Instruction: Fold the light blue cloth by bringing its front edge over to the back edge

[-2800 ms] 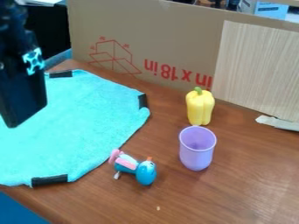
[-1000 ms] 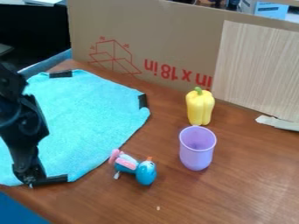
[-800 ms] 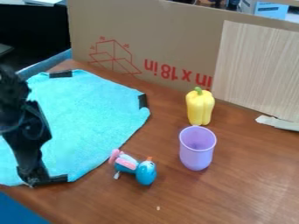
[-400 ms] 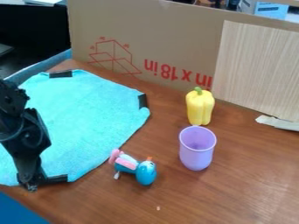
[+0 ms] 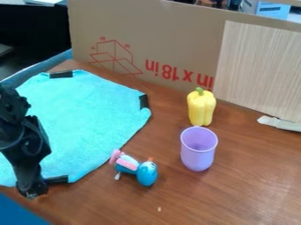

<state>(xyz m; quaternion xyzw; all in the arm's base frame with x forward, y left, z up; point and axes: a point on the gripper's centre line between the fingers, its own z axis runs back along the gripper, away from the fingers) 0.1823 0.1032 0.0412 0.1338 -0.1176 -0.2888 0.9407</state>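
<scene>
At the lower left my gripper [image 5: 32, 191] hangs low by the front corner of the turquoise cloth [image 5: 88, 118], next to a black tape strip on its edge. Right of it, on the brown wood, lies a blue and pink duck-like toy [image 5: 138, 169]. A purple cup [image 5: 198, 151] stands upright farther right. Just behind the cup is a yellow bell pepper [image 5: 201, 107] with a green stem, standing upright. None of these three things touches my gripper.
A cardboard panel [image 5: 164, 48] with red print rises along the back of the table [image 5: 235, 189], with a light wood-grain board [image 5: 258, 70] against its right part. A whitish strip [image 5: 281, 124] lies at the right edge. The table's front left edge runs near my gripper.
The arm came down from the upper left to the cloth's front corner, then shifted slightly lower, toward the table's front edge. The toy, cup and pepper have kept their places.
</scene>
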